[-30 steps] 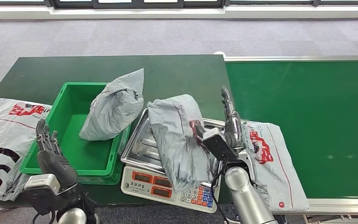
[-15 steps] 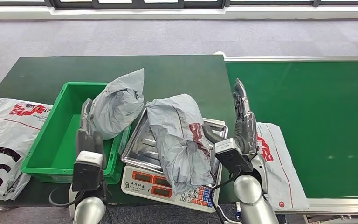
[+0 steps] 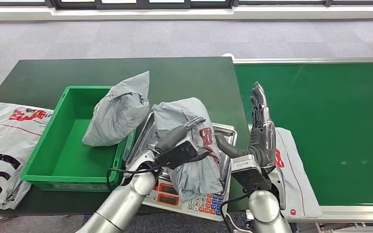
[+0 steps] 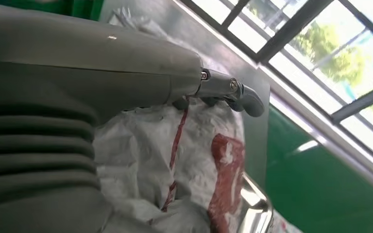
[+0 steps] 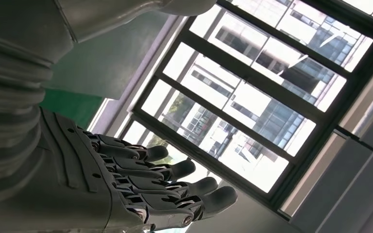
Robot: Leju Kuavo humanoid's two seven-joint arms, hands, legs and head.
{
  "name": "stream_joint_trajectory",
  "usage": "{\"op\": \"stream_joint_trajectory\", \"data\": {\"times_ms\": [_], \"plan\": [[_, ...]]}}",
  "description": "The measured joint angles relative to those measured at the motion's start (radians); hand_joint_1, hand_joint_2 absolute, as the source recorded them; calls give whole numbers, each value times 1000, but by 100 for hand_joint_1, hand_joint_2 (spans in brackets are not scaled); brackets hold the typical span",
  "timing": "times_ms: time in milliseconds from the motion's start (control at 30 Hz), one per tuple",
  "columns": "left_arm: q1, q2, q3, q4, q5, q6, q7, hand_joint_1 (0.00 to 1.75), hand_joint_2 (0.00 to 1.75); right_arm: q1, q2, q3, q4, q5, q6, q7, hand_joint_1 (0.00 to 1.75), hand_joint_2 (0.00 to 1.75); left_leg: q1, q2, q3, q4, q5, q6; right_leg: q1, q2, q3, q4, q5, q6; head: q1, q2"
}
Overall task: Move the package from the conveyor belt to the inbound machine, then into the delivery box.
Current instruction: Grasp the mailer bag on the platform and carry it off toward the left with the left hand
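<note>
A crumpled grey package with a red mark lies on the steel tray of the scale. My left hand reaches across it from the left and lies over its middle, thumb stretched out, fingers not closed around it. The left wrist view has this hand just above the package. My right hand stands raised beside the scale's right edge, fingers straight up and apart, holding nothing. In the right wrist view those fingers show spread against windows.
A second grey package leans on the right wall of the green delivery box. One white printed package lies at the near edge of the green conveyor belt; another lies left of the box.
My left arm has swung right from beside the green box and now lies over the package on the scale. My right hand has drawn slightly right and higher.
</note>
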Motion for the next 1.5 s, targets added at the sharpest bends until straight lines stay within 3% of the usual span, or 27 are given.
{"op": "stream_joint_trajectory", "data": {"times_ms": [233, 267, 367, 400, 933, 1367, 1500], "plan": [[-66, -21, -45, 140, -37, -44, 2, 0, 175, 15, 0, -3, -28, 1, -6, 0, 0, 175, 0, 0, 0, 0, 0, 0, 0, 0, 0, 0, 0, 0, 0, 0], [-77, -25, -55, 161, -46, -56, 2, 8, 175, 18, 0, -6, -34, 0, -7, -1, 0, 175, 0, 0, 0, 0, 0, 0, 0, 0, 0, 0, 0, 0, 0, 0], [-103, -39, -89, 219, -70, -74, -2, 139, 175, 29, 0, -12, -50, -1, 0, -3, 0, 175, 0, 0, 0, 0, 0, 0, 0, 0, 0, 0, 0, 0, 0, 0], [-108, -43, -100, 234, -79, -71, -5, 175, 175, 34, 0, -13, -54, 0, 2, -4, 0, 175, 0, 0, 0, 0, 0, 0, 0, 0, 0, 0, 0, 0, 0, 0], [-123, -43, -141, 258, -93, -14, -8, 175, 175, 69, 0, -20, -85, 1, 0, -6, 0, 175, 0, 0, 0, 0, 0, 0, 0, 0, 1, 0, 0, 0, 0, 0], [-27, 37, -56, -113, 10, 102, -17, 175, 175, 118, 0, -46, -115, -36, -5, -27, 0, 175, 0, 0, -1, -1, 0, 0, 0, 0, 0, 0, 0, 0, 0, 0], [6, 52, -24, -220, 2, 209, -63, 175, 175, 122, 0, -48, -116, -41, -12, -32, 0, 175, 0, 0, -1, 0, 0, 0, 0, 0, -1, 0, 0, 0, 0, 0]]}}
